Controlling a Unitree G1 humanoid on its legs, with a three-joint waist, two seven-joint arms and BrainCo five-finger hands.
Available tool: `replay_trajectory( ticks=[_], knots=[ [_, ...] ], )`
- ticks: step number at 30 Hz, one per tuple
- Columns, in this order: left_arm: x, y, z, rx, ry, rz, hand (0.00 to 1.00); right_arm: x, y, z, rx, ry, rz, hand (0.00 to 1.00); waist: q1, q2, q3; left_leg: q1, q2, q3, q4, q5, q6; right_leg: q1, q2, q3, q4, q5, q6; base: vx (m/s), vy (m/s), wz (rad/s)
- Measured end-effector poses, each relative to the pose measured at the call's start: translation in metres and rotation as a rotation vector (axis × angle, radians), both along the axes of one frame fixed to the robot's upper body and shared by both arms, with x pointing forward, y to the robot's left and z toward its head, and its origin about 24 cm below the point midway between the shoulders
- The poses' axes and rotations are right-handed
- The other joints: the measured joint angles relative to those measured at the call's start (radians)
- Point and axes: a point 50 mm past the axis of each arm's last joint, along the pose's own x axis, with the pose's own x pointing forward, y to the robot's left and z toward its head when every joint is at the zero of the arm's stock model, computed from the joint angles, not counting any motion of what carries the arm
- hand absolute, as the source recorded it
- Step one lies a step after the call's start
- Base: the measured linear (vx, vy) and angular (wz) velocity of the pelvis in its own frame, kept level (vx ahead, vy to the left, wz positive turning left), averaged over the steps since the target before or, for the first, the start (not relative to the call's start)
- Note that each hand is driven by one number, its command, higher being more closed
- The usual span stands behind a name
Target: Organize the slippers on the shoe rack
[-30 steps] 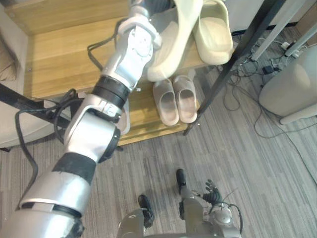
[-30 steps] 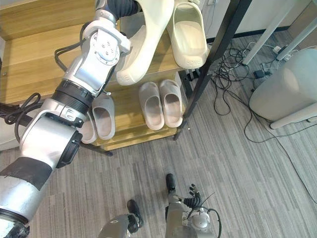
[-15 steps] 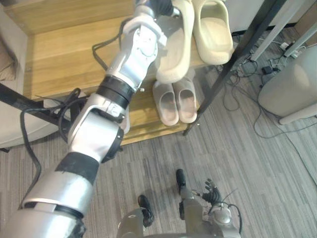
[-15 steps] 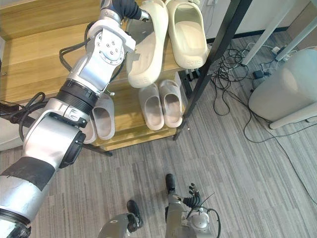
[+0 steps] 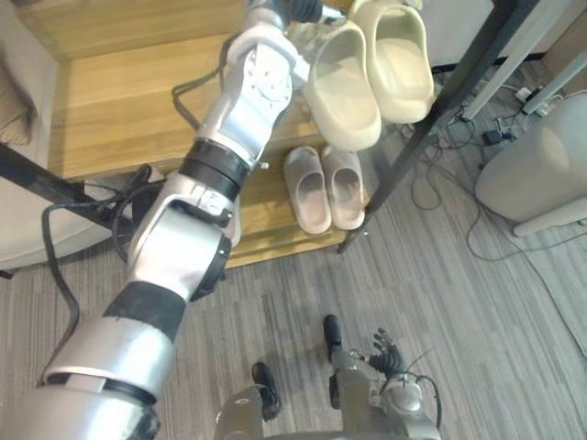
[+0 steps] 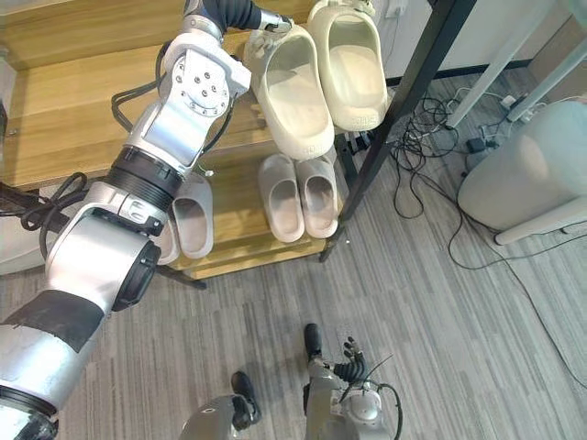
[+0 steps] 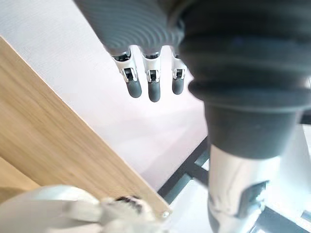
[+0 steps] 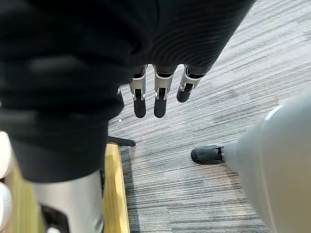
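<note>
Two large cream slippers lie side by side, openings up, on the shoe rack's upper wooden shelf (image 5: 119, 101): one (image 5: 344, 87) nearer the middle, the other (image 5: 399, 55) by the rack's right post. My left hand (image 6: 261, 16) is at the toe of the nearer one, and its fingers (image 7: 150, 85) are straight and hold nothing. On the lower shelf (image 5: 266, 234) stands a small beige pair (image 5: 326, 188), with another pale pair (image 6: 183, 220) further left. My right hand (image 5: 385, 353) hangs low over the carpet, its fingers (image 8: 158, 99) straight and empty.
A black slanted rack post (image 5: 431, 105) stands at the shelf's right end. Cables (image 5: 481, 133) trail over the grey carpet to the right. A pale rounded seat (image 5: 537, 165) stands at the far right.
The cream slipper that hung tilted on its side in my left hand now lies flat beside its partner. My left hand has opened and let go of it.
</note>
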Motion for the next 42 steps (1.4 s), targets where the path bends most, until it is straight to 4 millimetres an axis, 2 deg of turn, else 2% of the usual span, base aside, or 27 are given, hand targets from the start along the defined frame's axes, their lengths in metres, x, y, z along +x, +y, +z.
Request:
replay_trajectory(
  ticks=[6, 10, 13, 15, 18, 19, 20, 21, 22, 24, 26, 27, 29, 32, 37, 42],
  knots=[
    [0.0, -0.004, -0.001, -0.03, 0.017, -0.03, 0.0, 0.001, 0.002, 0.0, 0.001, -0.002, 0.008, 0.0, 0.0, -0.002, -0.005, -0.001, 0.0, -0.003, 0.0, 0.0, 0.0, 0.0, 0.0, -0.004, 0.0, 0.003, 0.004, 0.0, 0.01, 0.01],
    [-0.002, -0.013, -0.003, -0.116, 0.036, -0.086, 0.0, 0.001, 0.002, 0.0, 0.003, -0.002, 0.008, 0.0, 0.002, -0.002, -0.006, -0.001, 0.0, -0.008, 0.0, 0.001, 0.0, 0.002, -0.001, -0.01, 0.0, 0.003, 0.005, 0.01, 0.027, 0.02],
    [-0.014, -0.023, -0.001, -0.194, 0.0, -0.171, 0.0, 0.0, 0.004, 0.0, 0.01, 0.0, 0.006, 0.0, 0.009, -0.002, -0.006, 0.003, -0.001, -0.013, -0.001, 0.004, 0.001, 0.01, -0.003, -0.017, 0.0, 0.003, 0.005, 0.01, 0.03, 0.06],
    [-0.022, -0.028, -0.006, -0.228, -0.028, -0.222, 0.0, 0.0, 0.006, -0.001, 0.015, 0.002, 0.008, 0.0, 0.01, 0.0, -0.008, 0.012, -0.001, -0.025, -0.002, 0.006, 0.001, 0.025, -0.003, -0.029, 0.0, 0.003, 0.005, 0.01, 0.034, 0.17],
    [-0.033, -0.035, -0.024, -0.291, -0.028, -0.305, 0.0, -0.001, 0.006, -0.001, 0.028, 0.01, -0.006, 0.0, 0.016, 0.0, -0.009, 0.039, -0.009, -0.052, -0.019, 0.02, 0.003, 0.059, -0.009, -0.062, 0.0, 0.001, 0.004, -0.01, 0.03, 0.28],
    [-0.036, -0.035, -0.036, -0.311, -0.016, -0.33, 0.0, -0.004, 0.006, -0.003, 0.028, 0.021, -0.008, 0.0, 0.02, 0.001, -0.026, 0.042, -0.017, -0.063, -0.034, 0.03, 0.003, 0.064, -0.015, -0.072, 0.0, -0.005, 0.002, -0.03, 0.025, 0.25],
    [-0.037, -0.035, -0.04, -0.317, -0.011, -0.337, 0.0, -0.005, 0.006, -0.004, 0.029, 0.025, -0.008, 0.0, 0.021, 0.0, -0.032, 0.042, -0.02, -0.065, -0.038, 0.032, 0.004, 0.064, -0.018, -0.074, 0.0, -0.008, 0.0, -0.03, 0.032, 0.25],
    [-0.042, -0.034, -0.053, -0.358, 0.006, -0.371, 0.0, -0.008, 0.006, -0.005, 0.029, 0.04, -0.01, 0.0, 0.043, 0.001, -0.036, 0.055, -0.024, -0.072, -0.05, 0.041, 0.003, 0.075, -0.021, -0.08, 0.0, -0.011, -0.003, -0.02, 0.023, 0.15],
    [-0.044, -0.034, -0.058, -0.373, 0.016, -0.377, 0.0, -0.01, 0.005, -0.006, 0.029, 0.046, -0.011, 0.0, 0.049, 0.001, -0.036, 0.061, -0.027, -0.076, -0.059, 0.046, 0.003, 0.08, -0.023, -0.084, 0.0, -0.011, -0.004, -0.03, 0.023, 0.3],
    [-0.049, -0.033, -0.08, -0.421, 0.058, -0.4, 0.0, -0.015, 0.005, -0.01, 0.031, 0.073, -0.014, 0.0, 0.055, 0.002, -0.046, 0.077, -0.037, -0.105, -0.093, 0.068, 0.001, 0.097, -0.029, -0.114, 0.0, -0.018, -0.007, -0.04, 0.012, 0.35],
    [-0.055, -0.032, -0.096, -0.444, 0.085, -0.411, 0.0, -0.018, 0.006, -0.012, 0.031, 0.09, -0.013, 0.0, 0.058, 0.002, -0.059, 0.081, -0.042, -0.119, -0.114, 0.086, -0.002, 0.099, -0.031, -0.126, 0.0, -0.02, -0.009, -0.02, 0.0, 0.22],
    [-0.055, -0.031, -0.098, -0.449, 0.089, -0.413, 0.0, -0.018, 0.006, -0.013, 0.031, 0.093, -0.012, 0.0, 0.059, 0.001, -0.059, 0.083, -0.043, -0.12, -0.118, 0.088, -0.003, 0.1, -0.031, -0.126, 0.0, -0.02, -0.009, -0.01, 0.001, 0.17],
    [-0.062, -0.032, -0.123, -0.521, 0.163, -0.439, 0.0, -0.022, 0.007, -0.016, 0.032, 0.119, -0.009, 0.0, 0.065, 0.002, -0.06, 0.126, -0.047, -0.131, -0.159, 0.108, -0.008, 0.132, -0.031, -0.142, 0.0, -0.03, -0.012, 0.0, 0.005, 0.13],
    [-0.073, -0.042, -0.137, -0.532, 0.207, -0.494, 0.0, -0.024, 0.007, -0.018, 0.031, 0.136, -0.008, 0.0, 0.066, 0.001, -0.064, 0.148, -0.052, -0.153, -0.193, 0.128, -0.01, 0.152, -0.033, -0.162, 0.0, -0.037, -0.012, -0.01, -0.003, 0.22],
    [-0.081, -0.049, -0.158, -0.556, 0.289, -0.534, 0.0, -0.028, 0.011, -0.022, 0.03, 0.166, 0.02, 0.0, 0.068, 0.002, -0.07, 0.172, -0.057, -0.159, -0.232, 0.149, -0.012, 0.161, -0.035, -0.174, 0.0, -0.039, -0.011, -0.01, 0.0, 0.05],
    [-0.084, -0.058, -0.166, -0.581, 0.347, -0.574, 0.0, -0.028, 0.011, -0.022, 0.028, 0.17, 0.017, 0.0, 0.068, 0.001, -0.074, 0.179, -0.062, -0.162, -0.247, 0.161, -0.009, 0.162, -0.039, -0.178, 0.0, -0.039, -0.01, -0.01, 0.009, 0.01]
  ],
)
